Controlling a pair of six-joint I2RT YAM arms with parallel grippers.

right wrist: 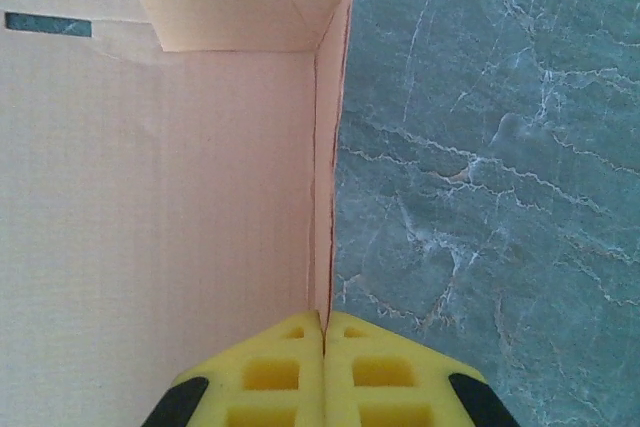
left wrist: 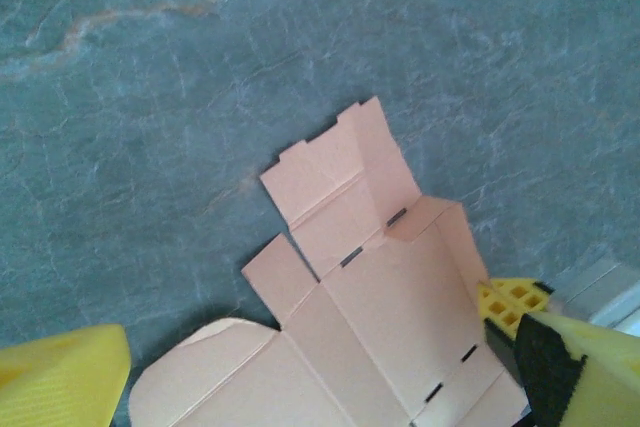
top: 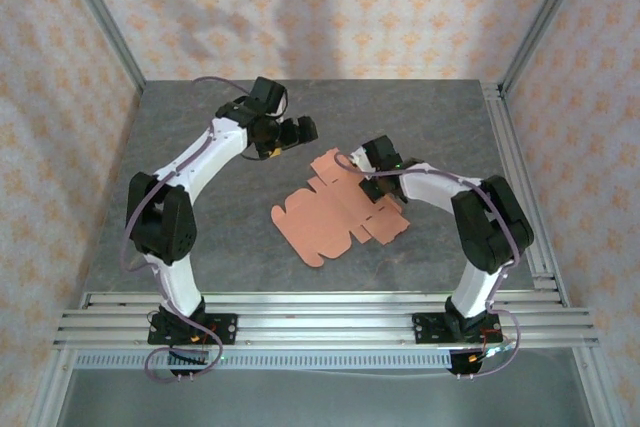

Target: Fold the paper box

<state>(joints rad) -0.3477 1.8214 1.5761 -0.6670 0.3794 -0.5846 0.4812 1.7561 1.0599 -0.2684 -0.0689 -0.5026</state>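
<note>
Top view: found paper box (top: 335, 212) lying opened out near the middle of the grey desk (top: 230, 247), between the two arms, mostly flat. Noted left arm arched up from its base and reaching forward, left hand (top: 300, 132) hanging above the desk past the sheet's far-left corner, apart from the card. Noted right arm bent at the elbow and folded inward, right hand (top: 362, 169) low at the sheet's right side, on the card. Left wrist view: looked down on the sheet's tabs, slots and crease lines against the desk. Saw yellow fingers (left wrist: 60, 372) at the lower corners of the frame, spread wide, gripping nothing, card lying below the gap. Noted one narrow panel at the sheet's right side tilted up off the desk. Right wrist view: saw yellow pads (right wrist: 270, 377) pressed together, pinching the near end of a side panel raised upright along its crease, with a small end flap bent inward at the far end. Noted rest of the card flat to the left, bare desk to the right.
</note>
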